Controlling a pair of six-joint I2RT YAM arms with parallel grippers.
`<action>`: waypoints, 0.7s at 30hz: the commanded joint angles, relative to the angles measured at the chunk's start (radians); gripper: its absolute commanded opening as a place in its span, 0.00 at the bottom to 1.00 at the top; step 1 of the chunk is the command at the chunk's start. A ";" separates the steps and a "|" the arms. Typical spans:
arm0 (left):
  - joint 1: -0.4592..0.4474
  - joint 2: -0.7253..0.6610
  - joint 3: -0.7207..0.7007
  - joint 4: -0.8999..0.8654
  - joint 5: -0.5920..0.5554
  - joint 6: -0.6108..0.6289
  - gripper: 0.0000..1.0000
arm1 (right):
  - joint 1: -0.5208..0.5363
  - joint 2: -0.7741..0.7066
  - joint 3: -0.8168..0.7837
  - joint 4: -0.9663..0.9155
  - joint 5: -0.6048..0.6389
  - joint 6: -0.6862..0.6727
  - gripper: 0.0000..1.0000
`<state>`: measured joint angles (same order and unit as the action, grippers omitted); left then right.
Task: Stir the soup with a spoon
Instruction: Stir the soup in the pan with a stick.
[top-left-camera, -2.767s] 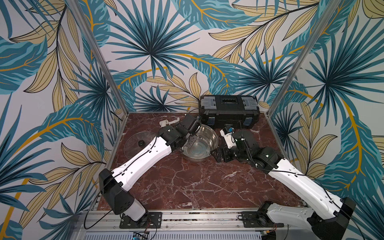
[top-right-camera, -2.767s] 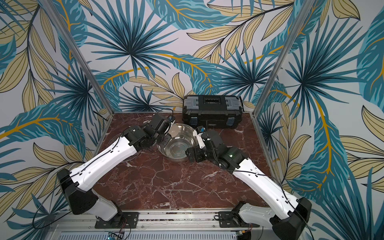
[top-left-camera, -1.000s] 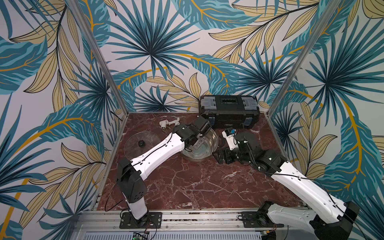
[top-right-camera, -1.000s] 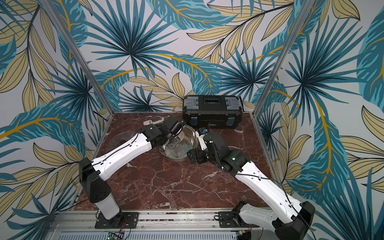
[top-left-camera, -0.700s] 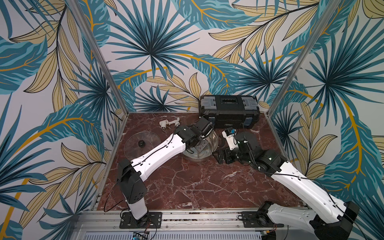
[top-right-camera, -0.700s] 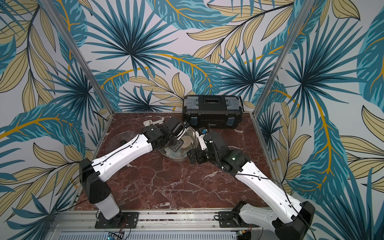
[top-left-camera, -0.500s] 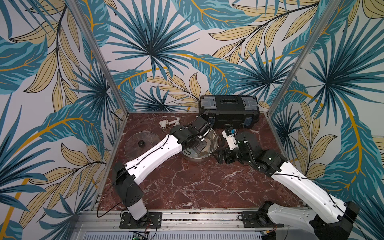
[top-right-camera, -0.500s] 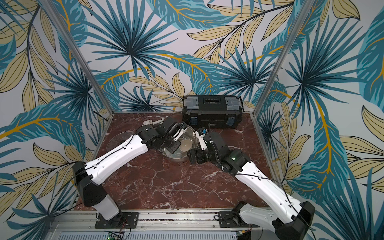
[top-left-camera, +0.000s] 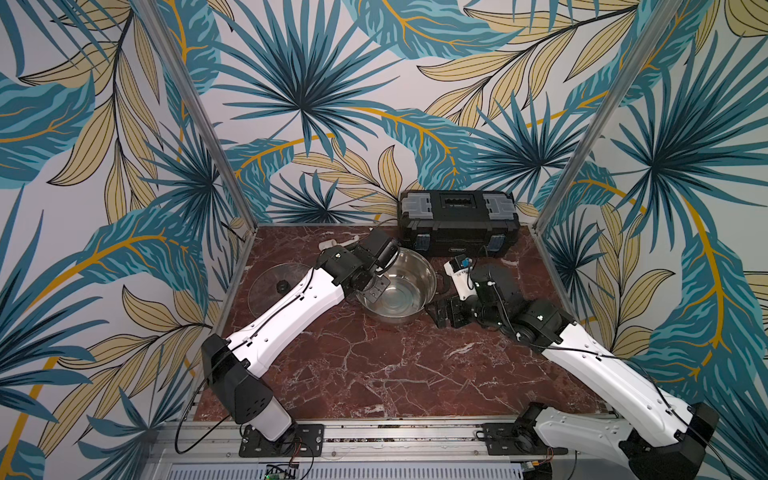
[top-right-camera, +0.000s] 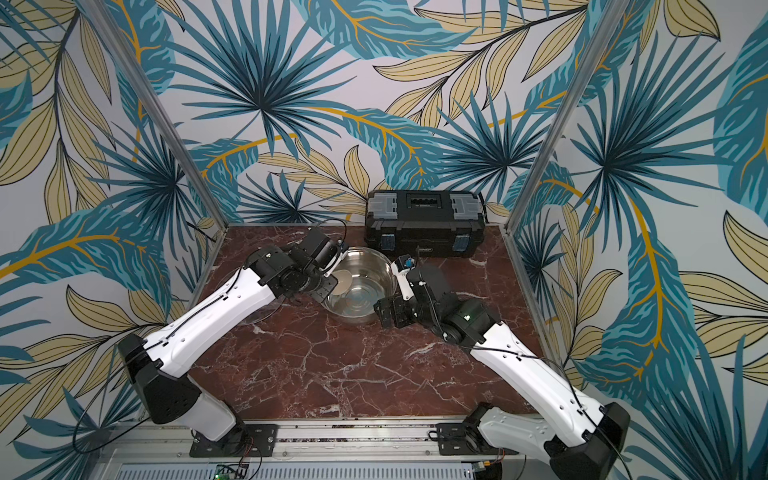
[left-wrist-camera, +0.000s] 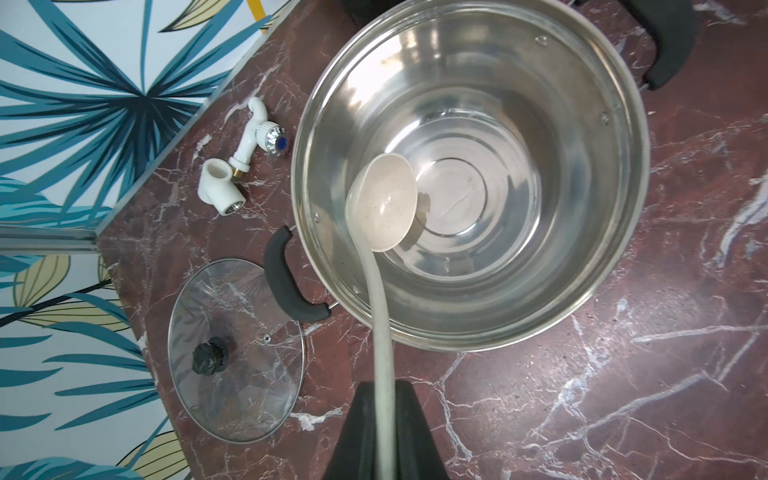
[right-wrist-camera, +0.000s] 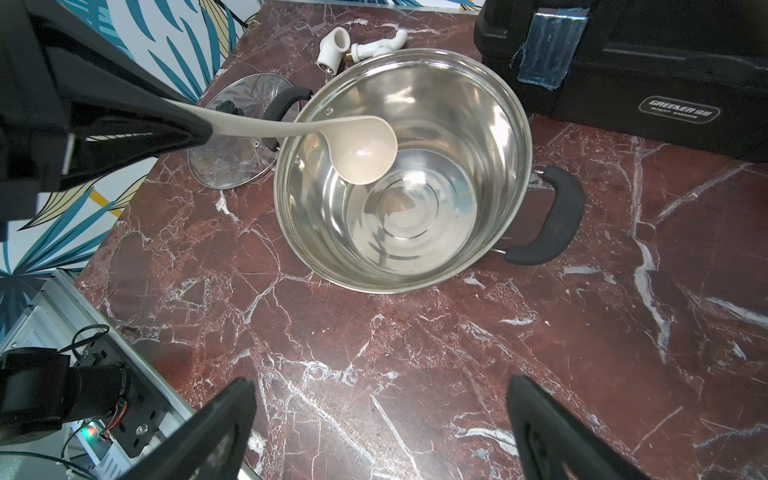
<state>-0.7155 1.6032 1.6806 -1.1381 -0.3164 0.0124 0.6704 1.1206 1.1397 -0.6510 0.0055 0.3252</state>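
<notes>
Ladle (left-wrist-camera: 381, 316) clamped near its handle end between the left fingers (left-wrist-camera: 357, 424), which sit narrow around the slim stem. Its long axis runs straight out from the left gripper (left-wrist-camera: 383, 388) and across the near rim of the steel pot (left-wrist-camera: 582, 137). The round bowl is at the far end, inside the rim on the left arm's side, hollow up. From the right wrist view I judge the bowl hangs above the pot's bottom, not touching it. Whether any liquid sits in there I cannot tell. Right gripper (right-wrist-camera: 380, 415) spread wide, empty, over the desk (top-left-camera: 374, 365) just beside the pot. I judge the left arm is already circling the ladle in the pot; its next move is on round to the right.
</notes>
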 joint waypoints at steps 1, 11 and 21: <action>0.003 0.032 0.023 0.069 -0.070 0.017 0.00 | 0.005 -0.011 -0.016 -0.004 0.001 -0.001 1.00; -0.065 0.049 0.018 0.264 -0.031 0.024 0.00 | 0.005 -0.018 -0.016 -0.016 0.014 -0.004 1.00; -0.093 0.016 -0.010 0.211 0.149 -0.057 0.00 | 0.006 -0.018 -0.008 -0.013 0.007 -0.004 1.00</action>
<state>-0.8104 1.6577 1.6806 -0.9245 -0.2382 -0.0090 0.6704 1.1202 1.1397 -0.6525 0.0067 0.3252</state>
